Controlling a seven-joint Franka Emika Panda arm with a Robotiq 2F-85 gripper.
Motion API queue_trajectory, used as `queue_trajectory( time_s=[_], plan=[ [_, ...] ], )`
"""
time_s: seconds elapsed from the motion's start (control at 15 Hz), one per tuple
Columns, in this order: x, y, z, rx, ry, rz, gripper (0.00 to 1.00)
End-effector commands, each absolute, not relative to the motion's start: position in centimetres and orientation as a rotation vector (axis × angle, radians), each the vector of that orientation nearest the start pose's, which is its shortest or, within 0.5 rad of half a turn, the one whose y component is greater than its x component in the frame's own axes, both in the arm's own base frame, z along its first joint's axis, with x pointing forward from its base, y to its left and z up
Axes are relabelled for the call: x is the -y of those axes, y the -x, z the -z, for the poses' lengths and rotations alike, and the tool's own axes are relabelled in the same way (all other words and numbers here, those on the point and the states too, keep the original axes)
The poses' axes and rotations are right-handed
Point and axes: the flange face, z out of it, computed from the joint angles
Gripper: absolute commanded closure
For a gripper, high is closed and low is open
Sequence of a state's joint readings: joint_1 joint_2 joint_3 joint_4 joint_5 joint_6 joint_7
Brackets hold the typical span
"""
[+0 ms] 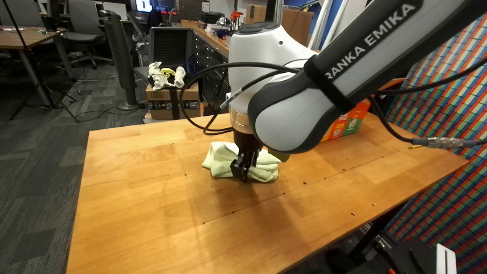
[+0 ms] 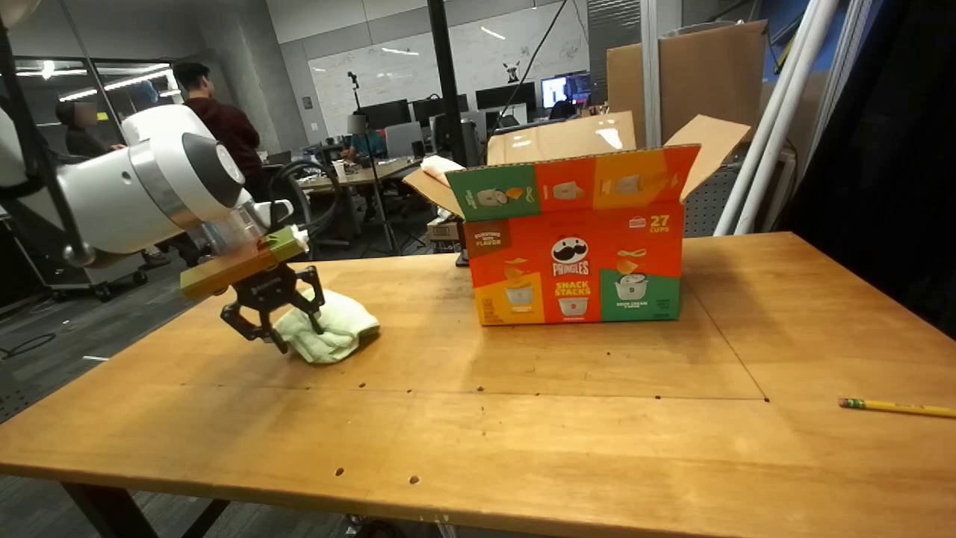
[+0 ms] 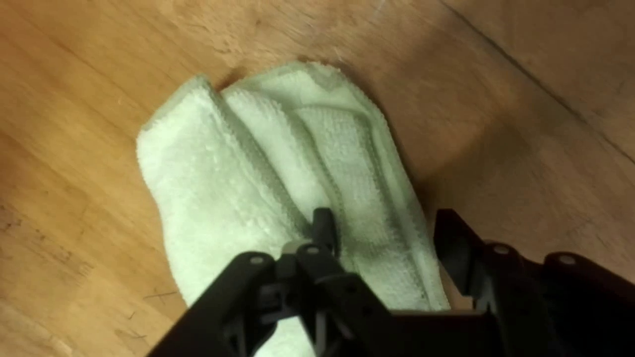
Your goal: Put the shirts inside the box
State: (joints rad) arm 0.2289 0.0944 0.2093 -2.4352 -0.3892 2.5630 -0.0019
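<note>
Straddling one side of the light green shirt (image 2: 336,321), the black pincer (image 2: 301,338) pointed down at the worktop (image 2: 553,441), its jaws part-way apart. From the wrist view I could see one fingertip (image 3: 323,225) pressed into a fold near the middle of the cloth, while the other fingertip (image 3: 450,243) stood just beside the cloth's outer edge, over wood. Layers of the shirt lay between the two, looking loose rather than clamped.

The shirt rested in a bunched, folded heap on the worktop, outside the box (image 2: 575,269) and well apart from it. That orange-red box stood upright, its brown-lined flaps raised and spread, Pringles printing across the side. Something pinkish-white (image 2: 441,166) showed by the flap at one corner; whether it was another shirt, or lay inside, I couldn't tell. A yellow pencil (image 2: 896,408) lay on the wood, apart from both shirt and box.

Beyond the worktop, in an exterior view, white and yellow cloths (image 1: 167,76) sat heaped on a brown carton (image 1: 188,94). A person in a dark red top (image 2: 224,123) stood behind the white arm (image 2: 142,187).
</note>
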Motion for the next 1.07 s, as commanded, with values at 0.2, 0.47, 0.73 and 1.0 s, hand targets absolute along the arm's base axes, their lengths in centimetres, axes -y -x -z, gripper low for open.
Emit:
queue_trajectory(
  time_s=[0.2, 0.47, 0.73, 1.0],
  plan=[
    [-20.0, -45.8, -27.8, 1.236, 3.098, 0.180, 0.92],
    [-19.4, -46.4, -28.9, 1.195, 3.139, 0.200, 0.94],
    [-19.1, -47.8, -32.4, 1.189, 3.224, 0.335, 0.93],
    [-20.1, -48.9, -38.0, 1.179, 3.295, 0.565, 0.93]
  ],
)
